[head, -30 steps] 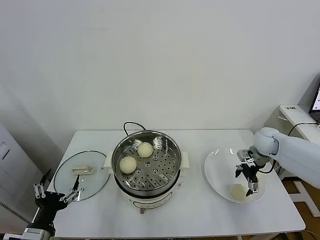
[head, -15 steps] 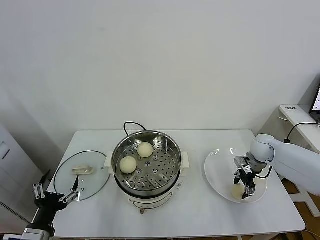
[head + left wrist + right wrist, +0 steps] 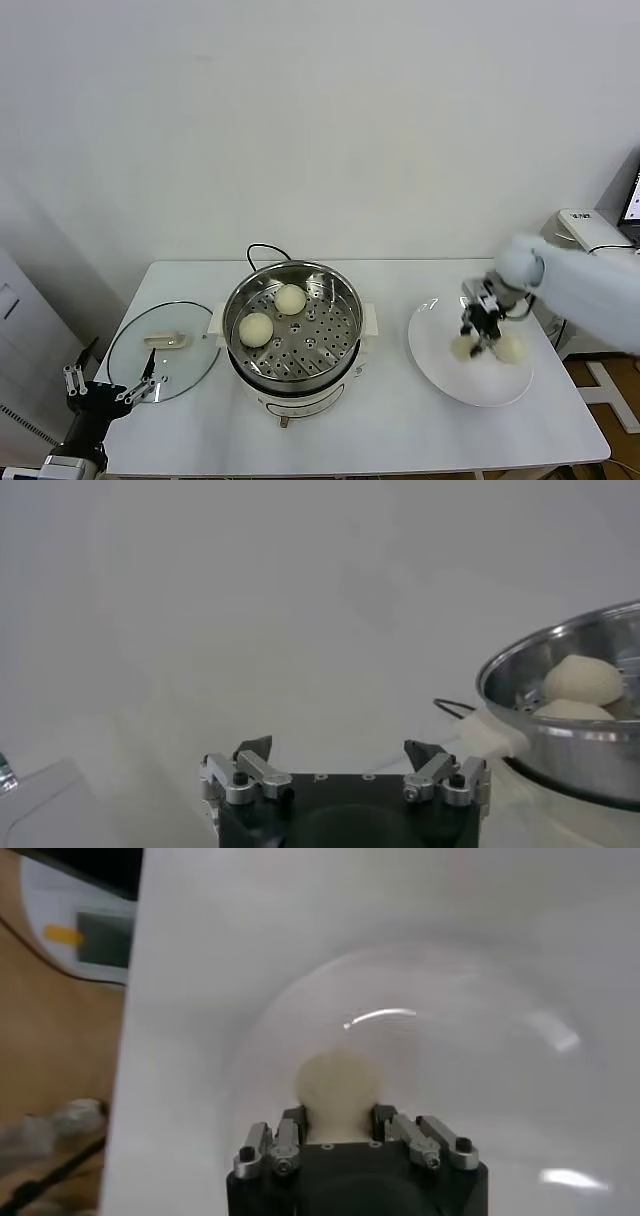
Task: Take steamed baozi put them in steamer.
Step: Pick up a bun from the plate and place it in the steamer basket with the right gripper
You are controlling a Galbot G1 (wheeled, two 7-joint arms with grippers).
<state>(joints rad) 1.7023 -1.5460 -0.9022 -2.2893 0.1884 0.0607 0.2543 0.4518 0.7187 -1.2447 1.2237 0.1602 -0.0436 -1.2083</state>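
Observation:
The steel steamer (image 3: 340, 350) stands mid-table with two cream baozi on its tray, one at the back (image 3: 290, 298) and one on the left (image 3: 256, 328). My right gripper (image 3: 478, 343) is over the white plate (image 3: 440, 375) and is shut on a baozi (image 3: 338, 1088), which shows by the fingertips in the head view (image 3: 462, 347). Another baozi (image 3: 510, 348) lies on the plate just right of it. My left gripper (image 3: 110, 390) is parked open and empty at the table's front left corner; it also shows in the left wrist view (image 3: 340, 752), with the steamer (image 3: 560, 750) off to one side.
A round glass lid (image 3: 135, 365) with a white handle (image 3: 165, 340) lies flat left of the steamer. The steamer's black cord (image 3: 262, 250) loops behind it. A white device (image 3: 590, 232) stands off the table's right edge.
My right gripper has shut on the baozi at the plate's front and carried it up and toward the back left. A second baozi now shows on the plate. The left arm barely moved.

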